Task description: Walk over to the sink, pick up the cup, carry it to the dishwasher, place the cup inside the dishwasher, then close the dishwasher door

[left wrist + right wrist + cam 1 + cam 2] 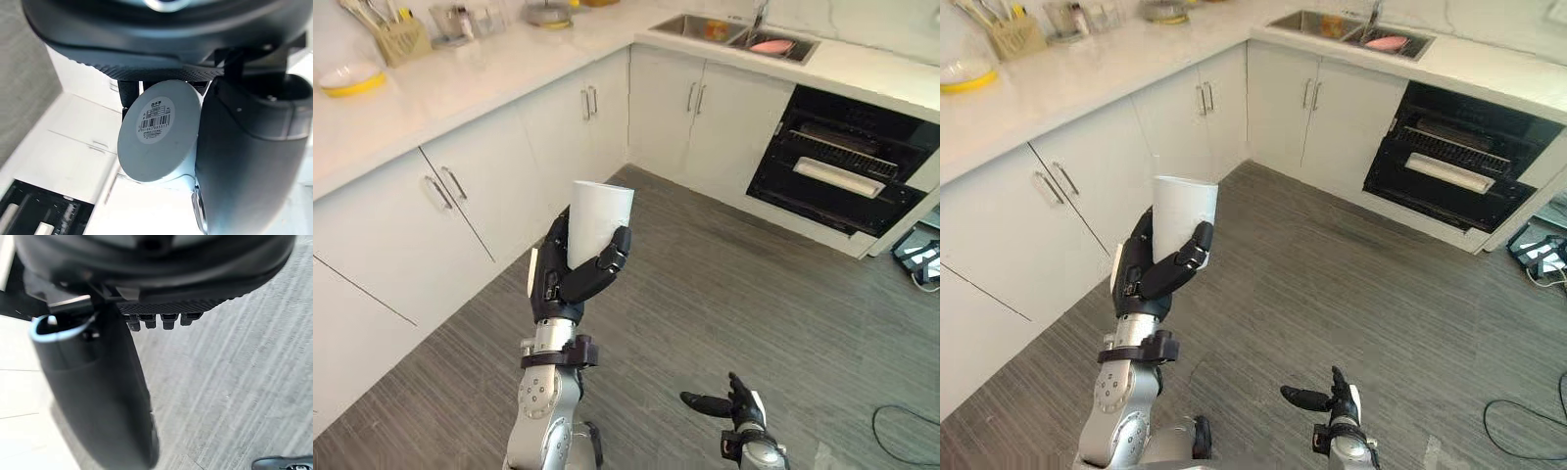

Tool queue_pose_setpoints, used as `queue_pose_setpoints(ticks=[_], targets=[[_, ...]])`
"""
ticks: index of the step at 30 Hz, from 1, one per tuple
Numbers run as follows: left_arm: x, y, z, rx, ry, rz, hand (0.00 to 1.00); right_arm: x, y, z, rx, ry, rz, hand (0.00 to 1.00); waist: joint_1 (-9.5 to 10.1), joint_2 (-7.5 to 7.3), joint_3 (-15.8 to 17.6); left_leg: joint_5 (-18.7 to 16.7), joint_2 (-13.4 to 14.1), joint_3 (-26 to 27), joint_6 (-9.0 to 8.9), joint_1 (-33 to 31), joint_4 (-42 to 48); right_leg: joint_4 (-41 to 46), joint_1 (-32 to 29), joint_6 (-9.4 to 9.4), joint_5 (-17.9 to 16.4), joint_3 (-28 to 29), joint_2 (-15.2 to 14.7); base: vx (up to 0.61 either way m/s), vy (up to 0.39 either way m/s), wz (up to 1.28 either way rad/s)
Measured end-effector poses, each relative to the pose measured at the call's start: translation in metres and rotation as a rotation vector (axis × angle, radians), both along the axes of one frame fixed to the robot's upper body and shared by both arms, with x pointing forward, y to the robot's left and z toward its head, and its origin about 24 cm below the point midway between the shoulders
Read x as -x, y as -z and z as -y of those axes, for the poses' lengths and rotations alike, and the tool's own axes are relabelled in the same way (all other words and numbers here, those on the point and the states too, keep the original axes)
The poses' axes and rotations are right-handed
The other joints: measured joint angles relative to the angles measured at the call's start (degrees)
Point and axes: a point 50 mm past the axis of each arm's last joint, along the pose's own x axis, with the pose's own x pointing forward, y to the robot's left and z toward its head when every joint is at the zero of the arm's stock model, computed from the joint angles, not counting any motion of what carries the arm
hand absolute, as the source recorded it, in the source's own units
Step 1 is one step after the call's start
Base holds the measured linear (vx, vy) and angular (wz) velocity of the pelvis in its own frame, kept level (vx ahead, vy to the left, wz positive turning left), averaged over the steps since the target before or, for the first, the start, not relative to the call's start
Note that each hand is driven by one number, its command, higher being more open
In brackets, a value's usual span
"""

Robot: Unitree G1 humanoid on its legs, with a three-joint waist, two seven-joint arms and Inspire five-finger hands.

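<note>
A plain white cup (599, 219) stands upright in my left hand (576, 276), held above the grey floor in the middle of the kitchen. The fingers and thumb curl round its lower half. The left wrist view shows the cup's round base (159, 130) with a barcode label, clamped between the fingers and the thumb. My right hand (734, 401) hangs low at the front with its fingers straight and nothing in it. The dishwasher (842, 162) stands open at the far right, racks showing in its dark interior. The sink (734, 31) lies in the worktop beyond it.
White base cabinets (460, 196) run along the left and the far wall under a pale worktop (470, 78). On it stand a yellow-rimmed bowl (350, 78) and a utensil holder (401, 39). A pink dish (771, 45) lies in the sink. Grey plank floor (734, 294) stretches toward the dishwasher.
</note>
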Motion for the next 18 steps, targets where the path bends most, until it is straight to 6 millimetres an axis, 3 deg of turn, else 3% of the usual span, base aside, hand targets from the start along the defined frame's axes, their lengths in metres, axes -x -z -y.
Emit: queue_pose_setpoints(ticks=[1, 2, 4, 5, 6, 7, 9, 11, 13, 14, 15, 17, 18], targets=[[0.001, 0.002, 0.001, -0.008, 0.007, -0.009, 0.00, 0.002, -0.001, 0.000, 0.001, 0.000, 0.005, 1.00, 0.80, 0.03, 0.0, -2.5, 0.3, 1.3, -0.30, 1.9, 0.6, 3.3, -0.6, 0.12, 0.1, 1.7, -0.2, 0.29, 0.200, -0.66], [0.002, 0.001, 0.004, -0.016, 0.030, -0.005, 0.00, 0.004, -0.002, 0.000, 0.005, 0.000, 0.012, 1.00, 0.98, 0.05, 0.0, -4.2, 0.4, 2.4, -0.40, 4.3, -0.3, 11.8, -3.6, 0.19, 0.1, 2.8, -0.5, 0.32, 0.230, -0.61], [0.006, -0.006, 0.007, -0.030, 0.064, 0.023, 0.00, 0.002, -0.004, -0.002, 0.005, -0.006, 0.026, 1.00, 0.85, -0.96, 0.5, -5.7, -0.3, 4.4, -0.19, 7.9, -2.0, 28.1, -10.7, 2.35, 2.1, 4.6, -2.1, 0.26, 0.156, -0.40], [0.009, -0.014, 0.009, -0.039, 0.085, 0.055, 0.00, 0.000, -0.005, -0.006, 0.000, -0.009, 0.035, 1.00, 0.12, -1.73, 0.9, -7.0, -1.5, 5.3, 0.29, 10.8, -3.0, 40.4, -16.5, 2.17, 5.7, 5.6, -3.5, 0.28, 0.081, -0.24], [0.010, -0.019, 0.011, -0.030, 0.095, 0.077, 0.00, 0.001, -0.004, -0.010, -0.005, -0.016, 0.030, 1.00, -1.03, -1.49, 1.0, -9.0, -1.7, 5.7, 0.99, 13.5, -3.4, 48.3, -20.5, 1.11, 4.3, 5.9, -3.2, 0.29, 0.078, -0.18], [0.011, -0.021, 0.012, -0.024, 0.097, 0.087, 0.00, 0.002, -0.004, -0.013, -0.013, -0.019, 0.028, 1.00, -1.23, -1.34, 1.1, -9.6, -1.7, 6.1, 0.86, 15.2, -4.1, 50.5, -22.5, 0.50, 3.4, 5.6, -2.8, 0.33, 0.055, -0.19], [0.011, -0.025, 0.016, -0.014, 0.114, 0.114, 0.00, 0.004, -0.004, -0.026, -0.049, -0.015, 0.033, 1.00, -1.99, -1.12, 1.1, -11.2, -1.1, 6.8, -0.24, 20.8, -7.4, 50.1, -29.6, -2.70, 0.2, 1.0, -1.0, 0.35, 0.015, -0.13], [0.011, -0.025, 0.018, -0.010, 0.123, 0.117, 0.00, 0.002, -0.005, -0.030, -0.061, -0.032, 0.043, 1.00, -2.46, -0.95, 1.1, -12.0, -0.3, 6.9, -1.61, 24.0, -9.7, 44.0, -34.5, -3.80, -0.6, -3.2, 0.5, 0.42, -0.041, 0.00], [0.009, -0.022, 0.020, -0.008, 0.124, 0.107, 0.00, 0.001, -0.006, -0.030, -0.061, -0.036, 0.048, 1.00, -2.71, -0.65, 1.1, -11.7, 0.6, 7.1, -4.19, 27.6, -12.9, 32.8, -37.3, -4.37, 0.4, -6.7, 2.6, 0.63, -0.072, 0.07], [0.009, -0.021, 0.020, -0.001, 0.118, 0.099, 0.00, -0.001, -0.008, -0.029, -0.055, -0.040, 0.058, 1.00, -3.13, -0.98, 0.9, -11.8, 0.1, 6.9, -5.50, 29.6, -15.2, 24.3, -37.9, -5.30, 4.2, -7.9, 4.1, 0.73, -0.083, 0.40], [0.007, -0.014, 0.023, 0.012, 0.111, 0.071, 0.00, -0.001, -0.008, -0.023, -0.033, -0.056, 0.056, 1.00, -4.07, -0.61, 0.1, -11.7, -0.3, 5.2, -5.95, 32.0, -17.3, 23.4, -37.4, -7.70, 11.3, -7.6, 4.8, 0.65, -0.060, 0.28], [0.004, -0.004, 0.026, 0.037, 0.098, 0.012, 0.00, -0.008, -0.012, -0.011, 0.009, -0.078, 0.073, 1.00, -3.70, 3.25, -0.8, -9.0, 1.8, 2.5, -7.02, 33.3, -18.7, 25.0, -36.9, -9.26, 8.8, -9.5, 6.1, 0.65, -0.065, 0.08], [0.001, 0.000, 0.029, 0.049, 0.094, -0.010, 0.00, -0.012, -0.014, -0.007, 0.023, -0.083, 0.081, 1.00, -3.94, 4.11, -0.6, -6.0, 2.4, 0.4, -6.92, 32.9, -15.8, 24.6, -34.5, -9.77, 7.3, -10.6, 6.2, 0.63, -0.101, 0.19]])
